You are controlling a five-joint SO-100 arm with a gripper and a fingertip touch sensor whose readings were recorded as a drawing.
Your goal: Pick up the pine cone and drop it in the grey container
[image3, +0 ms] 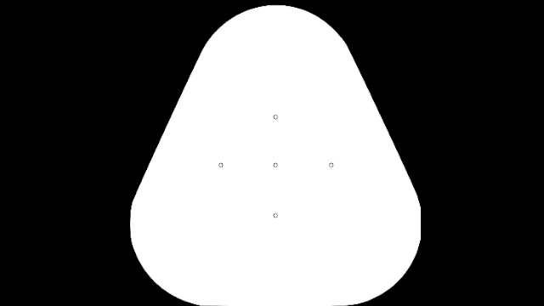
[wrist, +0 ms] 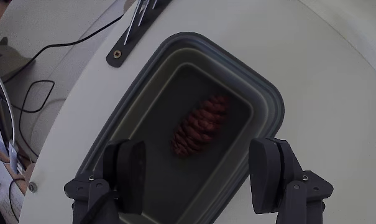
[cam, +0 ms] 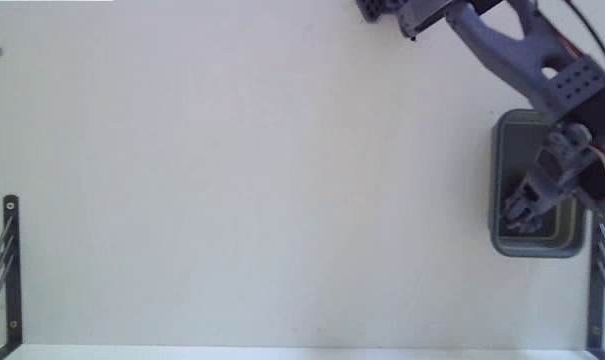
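Pine cone (wrist: 200,126) lying on floor of grey container (wrist: 271,102), free of pincer. Pincer (wrist: 200,174) spread wide, empty, hovering over container in wrist view. Drop looks done. To finish well: lift straight up, keep fingers (wrist: 133,174) off rim, don't drag container across white surface (cam: 242,180). Cone hidden behind arm in fixed view; container (cam: 502,140) at right edge.

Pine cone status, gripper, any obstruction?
Gripper open, empty, above the container. Cone lying on container floor, apart from both fingers. Nothing in the way.
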